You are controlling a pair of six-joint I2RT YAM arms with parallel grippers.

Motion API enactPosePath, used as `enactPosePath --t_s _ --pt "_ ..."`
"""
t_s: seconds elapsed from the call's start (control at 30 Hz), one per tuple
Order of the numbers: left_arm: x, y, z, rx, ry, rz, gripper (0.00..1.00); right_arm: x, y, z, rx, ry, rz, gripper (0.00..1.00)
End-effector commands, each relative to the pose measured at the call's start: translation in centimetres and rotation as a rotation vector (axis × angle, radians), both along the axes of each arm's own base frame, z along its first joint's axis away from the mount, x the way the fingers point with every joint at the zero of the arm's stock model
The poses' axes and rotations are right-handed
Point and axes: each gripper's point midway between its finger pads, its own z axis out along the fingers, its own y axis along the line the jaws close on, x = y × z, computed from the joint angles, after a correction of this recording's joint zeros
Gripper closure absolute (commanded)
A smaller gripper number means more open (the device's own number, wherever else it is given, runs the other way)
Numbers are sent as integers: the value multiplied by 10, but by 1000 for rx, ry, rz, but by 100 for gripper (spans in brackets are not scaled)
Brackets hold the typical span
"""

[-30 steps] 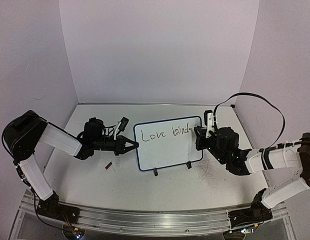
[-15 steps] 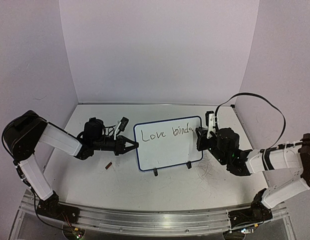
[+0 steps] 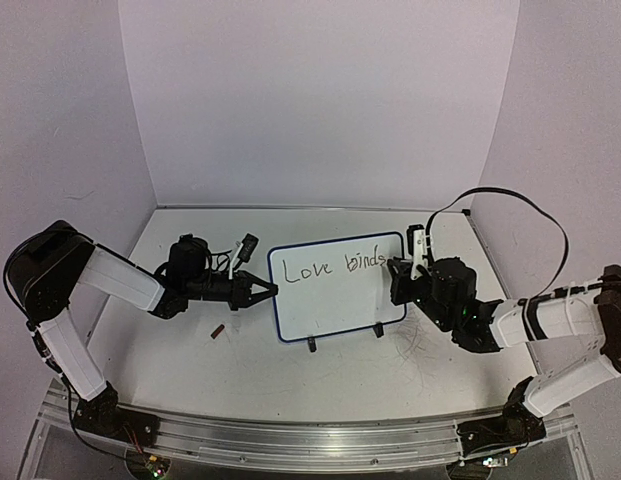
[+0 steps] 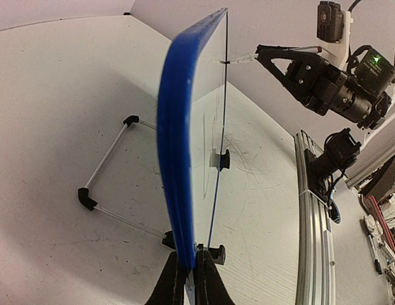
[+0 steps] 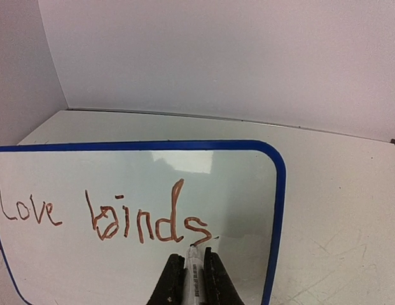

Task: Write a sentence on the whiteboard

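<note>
Top view: the whiteboard (image 3: 335, 305) stands upright on its two black feet, mid-table (image 3: 290, 375), turned a little toward the right arm. The left gripper (image 3: 268, 291) comes in from the side and meets the board's left rim. The right gripper (image 3: 395, 268) sits just off the upper right corner. The sentence (image 3: 340, 265) so far reads "Love binds", one line across the top. The whole lower half of the board is bare. A small dark red piece (image 3: 218, 331) lies on the table near the left arm. You cannot tell from here what it is.

Left wrist view: the fingers are pressed together on the blue rim at the board's edge, pinching it and steadying it. Across the board, the marker (image 4: 238, 60) reaches the writing face near the top, seemingly in contact.

Right wrist view: the fingers are clamped on the marker barrel, which runs straight out between them. The tip sits at the tail of the "s" in "binds", touching the board or a hair off it. The strokes are reddish-brown and legible, and "binds" leans upward. No full stop follows.

Judgement: two words are down, and the phrase reads as unfinished. There is little room to the right of "binds", so expect the rest to go on a second line in the blank area below. Hold the left pinch firm while you write.
</note>
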Motion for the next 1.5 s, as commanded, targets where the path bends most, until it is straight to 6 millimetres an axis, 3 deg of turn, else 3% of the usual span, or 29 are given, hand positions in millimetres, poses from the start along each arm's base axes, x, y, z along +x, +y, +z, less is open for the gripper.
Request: enactPosePath --t_s 0.0,0.17,0.3,0.57,0.7,1.07,1.47 --pt "16 1 15 8 -86 48 100 -1 9 24 45 -39 41 100" --pt "17 3 12 15 -81 66 100 -32 -19 40 75 -90 56 100" --pt "17 3 8 22 -70 69 100 -46 -22 41 49 -111 112 100" --pt "19 -1 11 13 -56 77 99 -45 28 47 -1 -115 278 100" --pt "19 -4 10 2 -20 69 90 -44 46 51 -9 -132 312 100" --pt "17 -1 11 -7 12 84 68 -44 60 44 -50 -130 333 100" --pt "15 11 14 -20 24 109 54 -42 73 36 -59 -121 362 100"
